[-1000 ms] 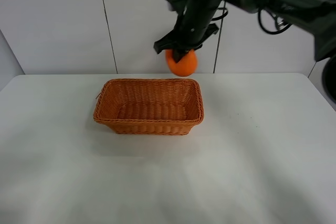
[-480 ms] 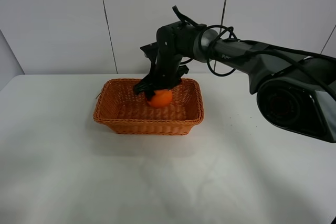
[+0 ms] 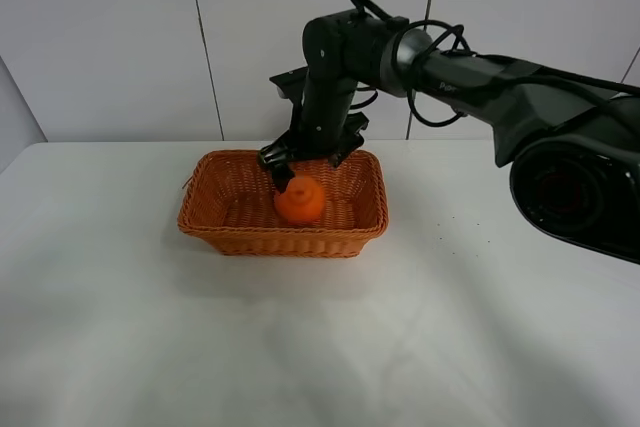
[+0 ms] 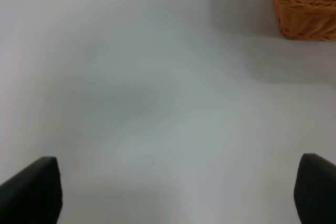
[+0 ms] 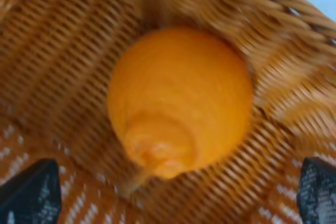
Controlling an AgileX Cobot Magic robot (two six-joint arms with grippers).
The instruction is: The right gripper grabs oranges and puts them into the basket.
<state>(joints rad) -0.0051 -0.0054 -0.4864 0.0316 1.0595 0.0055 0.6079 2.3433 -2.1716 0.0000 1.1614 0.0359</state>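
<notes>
The orange point(image 3: 299, 200) lies inside the wicker basket point(image 3: 206, 217) near its middle, knob up. The right wrist view shows it point(image 5: 178, 103) close up on the woven basket floor point(image 5: 58, 72). My right gripper point(image 3: 300, 162) hangs just above the orange, jaws spread wide and empty; its fingertips point(image 5: 31, 192) show apart at both lower corners of the right wrist view. My left gripper point(image 4: 173, 192) is open over bare table, only its two fingertips point(image 4: 31, 190) showing, with a corner of the basket point(image 4: 304, 9) some way off.
The white table point(image 3: 450, 297) stretches around the basket. A white panelled wall point(image 3: 120, 37) stands behind. The right arm point(image 3: 480, 77) reaches in from the right, above the basket's far rim.
The right gripper came down into the basket with the orange, opened and rose slightly. The orange now rests loose on the basket floor.
</notes>
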